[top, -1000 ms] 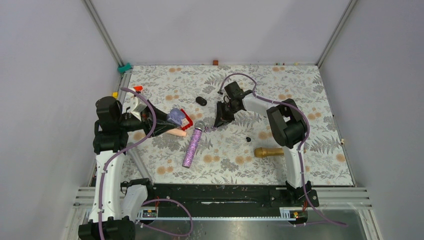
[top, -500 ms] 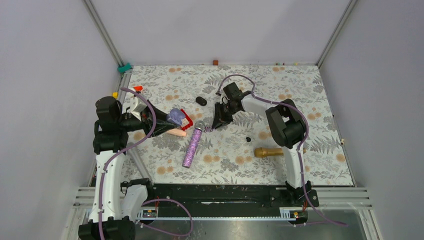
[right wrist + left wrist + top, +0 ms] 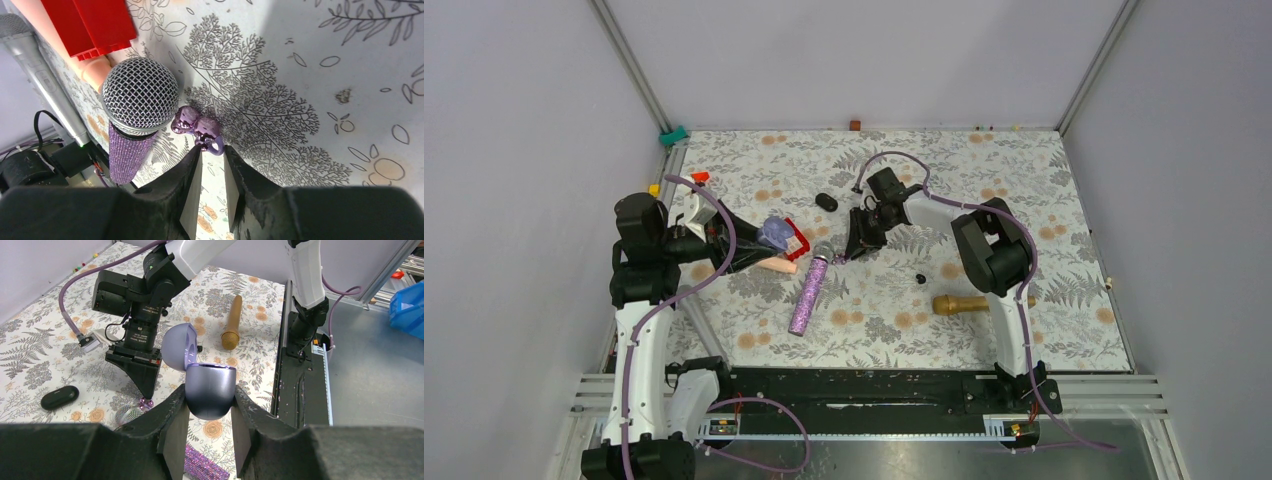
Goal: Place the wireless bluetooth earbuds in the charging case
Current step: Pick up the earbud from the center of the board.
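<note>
Earbuds (image 3: 197, 127) and charging case (image 3: 211, 384) are apart: the pair lies on the desk (image 3: 1024, 180), a broad flat top under a matte cloth printed with grey ferns and orange blossoms, while the case is off the cloth in the left hand (image 3: 209, 400).

The left arm (image 3: 639, 290) rises from its base, folds at the elbow and reaches sideways toward the middle. Its blunt black fingers are clenched on the case's lower half. The right arm (image 3: 994, 260) stands tall, bends over and stretches back and leftward, wrist pitched down. The right hand (image 3: 212, 150) points at the cloth with its wedge-shaped fingers slightly parted, grasping nothing. Their tips are right at the nearer earbud; whether they touch it I cannot tell.

A purple microphone (image 3: 807, 293) lies near the centre, a long cylinder of glittering texture with a rounded silver wire-mesh head. A gold microphone (image 3: 961, 304), metallic and smooth, lies by the right arm. A ribbed red plastic block (image 3: 90, 22) and a smooth peach cylinder (image 3: 95, 70) sit just beside the mesh head.

The case is egg-shaped, satin lavender, its hinged lid tipped open. A black oval capsule (image 3: 826, 202) lies further back. The earbuds are mirror-bright purple lobes, touching each other, just beside the mesh head. A tiny black rounded piece (image 3: 921, 277) lies near the gold microphone.
</note>
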Action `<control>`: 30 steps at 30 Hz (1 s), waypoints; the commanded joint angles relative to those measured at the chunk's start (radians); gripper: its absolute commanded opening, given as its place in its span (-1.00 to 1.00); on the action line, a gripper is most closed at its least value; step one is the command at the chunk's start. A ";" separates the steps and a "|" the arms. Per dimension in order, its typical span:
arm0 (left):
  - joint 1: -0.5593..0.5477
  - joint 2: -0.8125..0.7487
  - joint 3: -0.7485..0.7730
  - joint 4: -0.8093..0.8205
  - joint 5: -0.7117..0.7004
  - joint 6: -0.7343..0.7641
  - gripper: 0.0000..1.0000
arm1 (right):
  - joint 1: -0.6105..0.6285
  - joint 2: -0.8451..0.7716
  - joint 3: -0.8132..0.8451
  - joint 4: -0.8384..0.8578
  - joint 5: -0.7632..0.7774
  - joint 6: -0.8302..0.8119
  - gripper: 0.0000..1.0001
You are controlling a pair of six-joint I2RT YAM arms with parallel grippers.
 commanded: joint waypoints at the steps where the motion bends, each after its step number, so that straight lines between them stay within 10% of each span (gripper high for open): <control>1: 0.007 -0.010 0.011 0.016 0.049 0.014 -1.00 | 0.009 -0.012 -0.012 0.050 -0.056 0.008 -0.39; 30: 0.010 -0.012 0.010 0.016 0.056 0.015 -1.00 | -0.007 -0.090 -0.129 0.256 -0.114 0.116 -0.42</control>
